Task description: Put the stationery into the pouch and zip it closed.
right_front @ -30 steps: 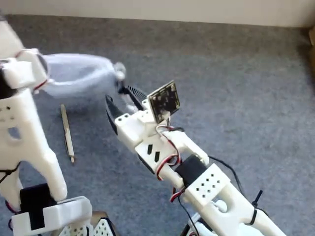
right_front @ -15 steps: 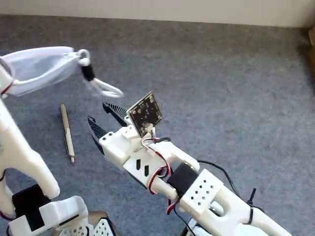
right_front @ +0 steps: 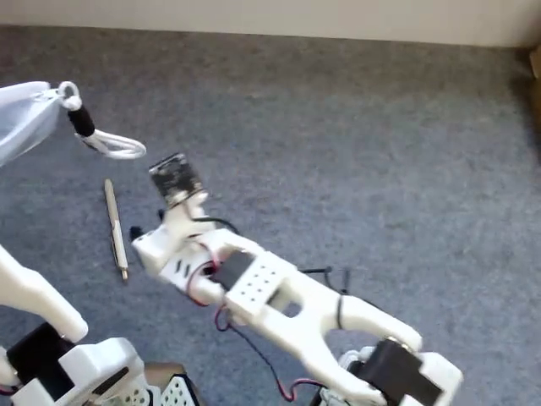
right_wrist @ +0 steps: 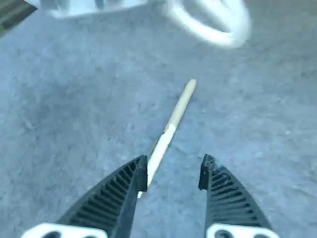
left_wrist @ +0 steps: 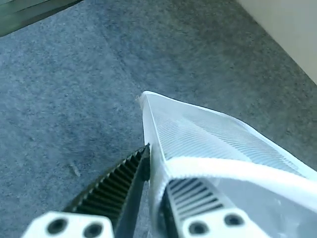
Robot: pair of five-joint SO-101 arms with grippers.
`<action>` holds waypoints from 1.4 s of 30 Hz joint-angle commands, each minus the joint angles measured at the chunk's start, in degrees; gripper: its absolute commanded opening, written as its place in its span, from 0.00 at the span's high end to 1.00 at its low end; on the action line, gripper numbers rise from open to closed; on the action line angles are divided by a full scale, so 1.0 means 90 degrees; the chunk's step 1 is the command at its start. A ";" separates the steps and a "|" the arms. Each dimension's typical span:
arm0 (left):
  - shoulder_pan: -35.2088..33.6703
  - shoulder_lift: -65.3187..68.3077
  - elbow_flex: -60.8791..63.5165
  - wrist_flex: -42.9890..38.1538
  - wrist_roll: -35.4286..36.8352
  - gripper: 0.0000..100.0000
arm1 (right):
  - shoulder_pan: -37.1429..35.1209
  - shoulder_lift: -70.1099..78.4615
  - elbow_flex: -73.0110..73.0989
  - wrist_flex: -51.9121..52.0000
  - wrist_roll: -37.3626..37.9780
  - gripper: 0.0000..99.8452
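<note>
A translucent white mesh pouch (right_front: 21,118) hangs off the carpet at the far left. My left gripper (left_wrist: 153,166) is shut on its edge, with mesh (left_wrist: 213,134) spreading beyond the fingers. A white loop strap (right_front: 114,145) dangles from the pouch's zipper end. A slim beige pen (right_front: 116,228) lies on the carpet below it. My right gripper (right_wrist: 173,172) is open and low over the carpet. The pen (right_wrist: 171,126) runs away from it, its near end beside one fingertip (right_wrist: 142,173). In the high view that gripper (right_front: 135,235) sits just right of the pen.
Grey carpet (right_front: 380,152) stretches out to the right and back, ending at a pale wall strip (right_front: 296,17). The left arm's white base (right_front: 76,368) stands at the front left. The strap (right_wrist: 213,20) hangs beyond the pen in the right wrist view.
The pouch has been carried left and higher, its strap swinging after it. The right arm has swung left and dropped toward the pen, gripper still open.
</note>
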 commanded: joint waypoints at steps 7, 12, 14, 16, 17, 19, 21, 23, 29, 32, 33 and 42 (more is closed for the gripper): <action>-0.0298 -0.0063 -0.0347 -0.0020 0.0049 0.99 | -0.0493 0.1910 -0.1705 0.0005 -0.0059 0.83; -0.0298 -0.0063 -0.0347 -0.0010 0.0049 0.99 | -0.0493 0.2838 -0.2437 0.0015 -0.0098 0.83; -0.0288 -0.0063 -0.0317 -0.0010 0.0049 0.99 | -0.0493 0.3150 -0.2759 0.0024 -0.0420 0.83; -0.0269 -0.0103 -0.0190 -0.0039 0.0049 0.99 | -0.0493 0.3433 -0.3062 0.0024 -0.0615 0.83; -0.0249 -0.0112 -0.0151 -0.0039 0.0049 0.99 | -0.0493 0.3551 -0.3179 0.0024 -0.0606 0.83; -0.0249 -0.0112 -0.0142 -0.0039 0.0049 0.99 | -0.0493 0.3756 -0.3394 0.0034 -0.0606 0.83; -0.0249 -0.0112 -0.0142 -0.0039 0.0049 0.99 | -0.0493 0.3941 -0.3541 0.0034 -0.0606 0.83; -0.0249 -0.0112 -0.0142 -0.0039 0.0049 0.99 | -0.0493 0.4117 -0.3639 0.0034 -0.0606 0.83; -0.0249 -0.0112 -0.0142 -0.0010 0.0039 0.99 | -0.0454 0.4772 -0.4459 0.1031 -0.0596 0.83; -0.0259 -0.0112 -0.0132 -0.0010 0.0039 0.99 | -0.0366 0.5231 -0.5280 0.1949 -0.0596 0.83; -0.0269 -0.0112 -0.0132 -0.0010 0.0039 0.99 | -0.0347 0.5387 -0.5573 0.2271 -0.0596 0.83; -0.0278 -0.0112 -0.0132 -0.0010 0.0039 0.99 | -0.0083 0.6637 -0.8093 0.4479 -0.0596 0.99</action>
